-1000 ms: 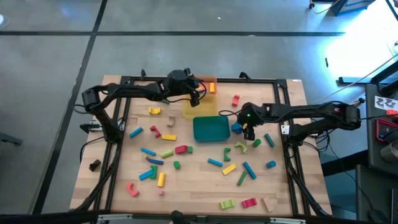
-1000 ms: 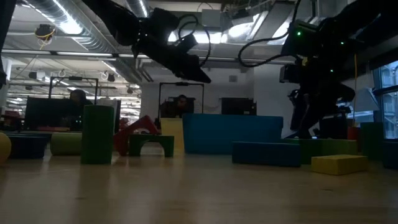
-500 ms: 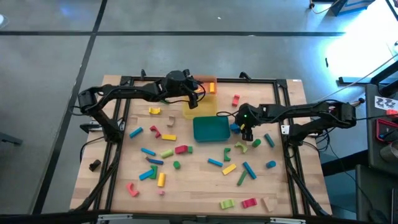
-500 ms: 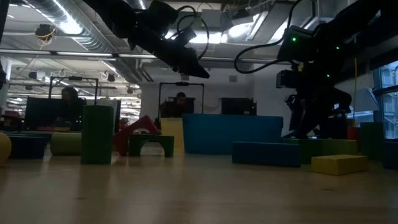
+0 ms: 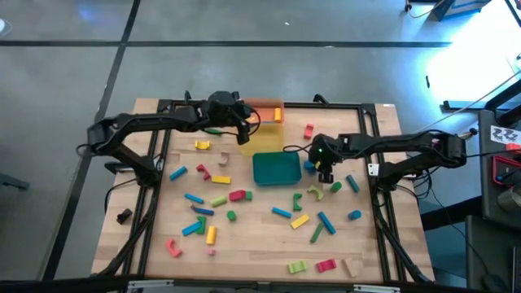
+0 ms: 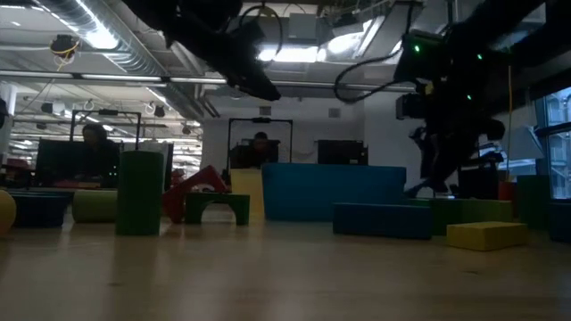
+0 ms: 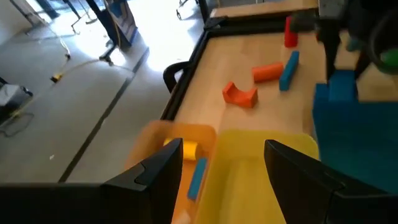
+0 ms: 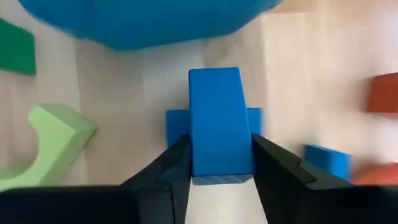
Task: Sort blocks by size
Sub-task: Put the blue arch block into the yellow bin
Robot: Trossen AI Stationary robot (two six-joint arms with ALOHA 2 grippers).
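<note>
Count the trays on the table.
3: the teal tray at the middle, the yellow tray just behind it, and the orange tray behind that at the far edge. None seems hidden.

You see grey concrete floor (image 5: 65, 89) with dark seams, bright glare at right; ceiling ducts (image 6: 98, 40), strip lights, monitors (image 6: 62, 160), window (image 6: 555, 134) behind table.

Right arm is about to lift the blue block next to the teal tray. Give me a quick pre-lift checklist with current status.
1. Blue block sits between the right gripper fingers, both touching its sides: ok.
2. Block centred in the grip: ok.
3. Grip firm enough to lift: cannot tell.
4. Block's underside free of the table: cannot tell; a second blue piece shows behind it.
5. Teal tray close beside the gripper, not touching: ok.
6. Left gripper open above the yellow tray, away from the right arm: ok.
</note>
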